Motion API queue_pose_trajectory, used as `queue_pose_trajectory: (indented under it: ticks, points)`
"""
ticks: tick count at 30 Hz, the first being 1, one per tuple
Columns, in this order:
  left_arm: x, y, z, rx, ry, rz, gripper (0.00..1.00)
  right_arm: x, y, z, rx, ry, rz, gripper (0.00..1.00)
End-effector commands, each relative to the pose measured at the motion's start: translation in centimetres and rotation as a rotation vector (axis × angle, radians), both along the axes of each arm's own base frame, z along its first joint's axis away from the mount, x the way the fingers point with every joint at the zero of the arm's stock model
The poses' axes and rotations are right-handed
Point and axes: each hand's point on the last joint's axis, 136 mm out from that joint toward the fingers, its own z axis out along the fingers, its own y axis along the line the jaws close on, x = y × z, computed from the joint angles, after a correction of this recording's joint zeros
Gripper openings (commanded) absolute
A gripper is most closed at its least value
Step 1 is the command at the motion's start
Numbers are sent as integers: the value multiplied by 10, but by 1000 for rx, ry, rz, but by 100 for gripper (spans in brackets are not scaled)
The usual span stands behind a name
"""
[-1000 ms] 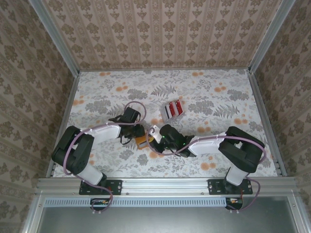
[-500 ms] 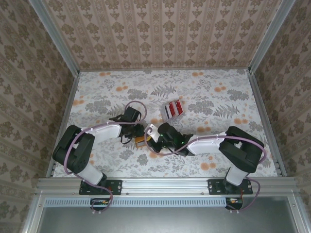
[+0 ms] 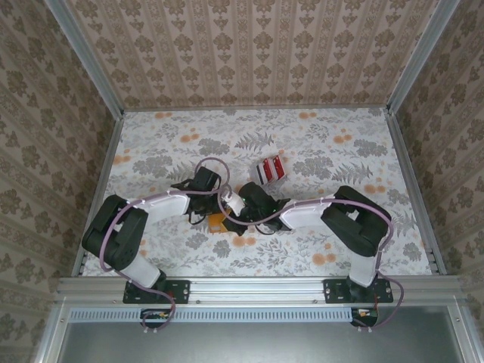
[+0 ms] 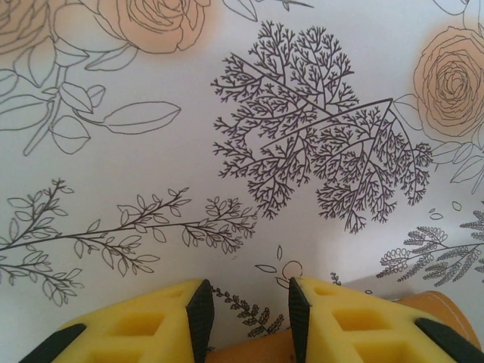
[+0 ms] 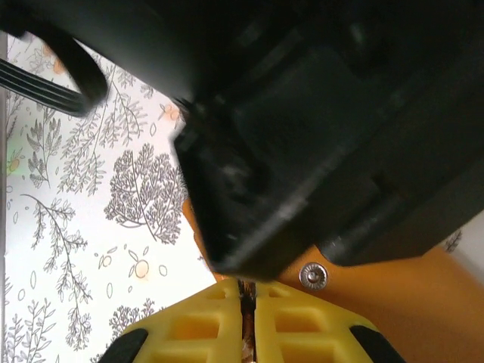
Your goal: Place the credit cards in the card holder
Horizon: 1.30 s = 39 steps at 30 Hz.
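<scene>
On the flowered table [image 3: 340,144] the card holder [image 3: 218,221] sits near the middle, the left gripper [image 4: 246,291] part open at its edge, seemingly to steady it, the right gripper [image 5: 248,291] shut tight by the clasp [image 5: 311,276], spare credit cards [image 3: 270,168] waiting beyond.

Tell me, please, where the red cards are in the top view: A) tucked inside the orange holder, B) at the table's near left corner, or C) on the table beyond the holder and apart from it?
C: the cards sit farther back on the table, with patterned cloth showing between them and the holder.
</scene>
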Motion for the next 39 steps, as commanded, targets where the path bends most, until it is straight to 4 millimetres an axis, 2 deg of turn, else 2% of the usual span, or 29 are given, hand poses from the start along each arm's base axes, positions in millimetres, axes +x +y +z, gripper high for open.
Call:
queue_pose_trajectory:
  ticks: [1, 5, 11, 24, 31, 37, 39]
  points:
    - [-25, -2, -24, 7, 94, -28, 37, 12, 2, 0, 54, 116, -25, 10]
    - [-26, -1, -24, 9, 95, -24, 37, 11, 2, -14, 51, 228, -14, 10]
    - [-31, 10, -20, 40, 90, -9, 36, 21, -14, -36, -33, 254, -98, 10]
    - [-64, 31, -19, 17, 104, 48, 35, 54, -44, -30, -201, 180, -161, 13]
    - [-77, 18, -23, -16, 95, 57, 34, 71, -63, -26, -235, 190, -158, 15]
    - [-75, -17, -29, -19, 94, 9, 33, 74, -62, -24, -278, 184, -84, 18]
    - [-73, -23, -29, -7, 91, -3, 33, 74, -61, -20, -262, 188, -70, 19]
